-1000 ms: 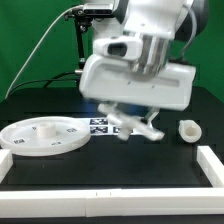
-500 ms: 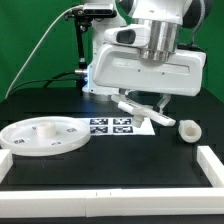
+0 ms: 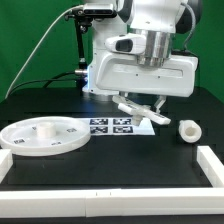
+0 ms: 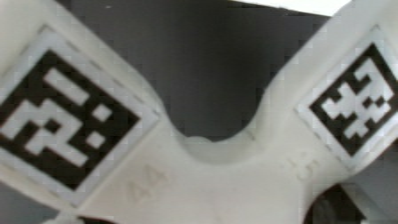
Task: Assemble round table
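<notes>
My gripper [image 3: 141, 101] is shut on the flat white base piece [image 3: 145, 111] and holds it tilted in the air above the marker board [image 3: 110, 126]. The fingers are visible below the hand. In the wrist view the base piece [image 4: 196, 165] fills the picture, with a black-white tag on each of two arms. The large rimmed round disc [image 3: 42, 135] lies flat on the table at the exterior view's left. The short thick cylinder leg [image 3: 187, 130] lies on its side on the table at the exterior view's right, apart from the gripper.
White straight border rails run along the front [image 3: 110, 190] and the exterior view's right [image 3: 213, 162] of the black table. A black stand with a cable [image 3: 79, 50] rises at the back in front of a green backdrop.
The arm has moved across with the base piece, keeping it at about the same height above the table. Over the last half second it has barely moved.
</notes>
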Robot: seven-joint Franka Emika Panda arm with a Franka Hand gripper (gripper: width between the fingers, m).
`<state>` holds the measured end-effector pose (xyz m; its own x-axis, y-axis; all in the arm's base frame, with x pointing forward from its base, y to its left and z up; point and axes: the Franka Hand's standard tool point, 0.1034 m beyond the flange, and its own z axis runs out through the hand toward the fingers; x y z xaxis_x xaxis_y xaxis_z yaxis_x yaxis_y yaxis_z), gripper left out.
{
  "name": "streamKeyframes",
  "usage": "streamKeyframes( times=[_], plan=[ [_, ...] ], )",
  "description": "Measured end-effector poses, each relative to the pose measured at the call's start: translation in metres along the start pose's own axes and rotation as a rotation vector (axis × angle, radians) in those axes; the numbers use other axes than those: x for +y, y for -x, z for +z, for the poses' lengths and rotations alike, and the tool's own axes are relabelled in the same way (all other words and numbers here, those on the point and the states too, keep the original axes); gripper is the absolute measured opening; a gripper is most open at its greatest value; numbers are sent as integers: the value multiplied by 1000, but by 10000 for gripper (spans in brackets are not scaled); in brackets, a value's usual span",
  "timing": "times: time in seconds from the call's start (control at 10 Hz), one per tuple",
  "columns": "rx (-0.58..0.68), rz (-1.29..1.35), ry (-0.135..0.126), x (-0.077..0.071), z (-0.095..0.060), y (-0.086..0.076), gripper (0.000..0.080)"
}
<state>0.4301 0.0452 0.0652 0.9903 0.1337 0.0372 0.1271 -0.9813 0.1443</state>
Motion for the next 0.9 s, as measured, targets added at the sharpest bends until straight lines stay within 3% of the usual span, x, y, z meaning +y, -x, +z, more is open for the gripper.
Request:
streamKeyframes(
  times=[0.2, 0.5, 0.9],
  plan=[
    [16, -7, 7, -2, 4, 2, 452],
    [25, -49, 72, 4, 41, 23, 452],
    [54, -59, 78, 3, 44, 19, 452]
  ],
)
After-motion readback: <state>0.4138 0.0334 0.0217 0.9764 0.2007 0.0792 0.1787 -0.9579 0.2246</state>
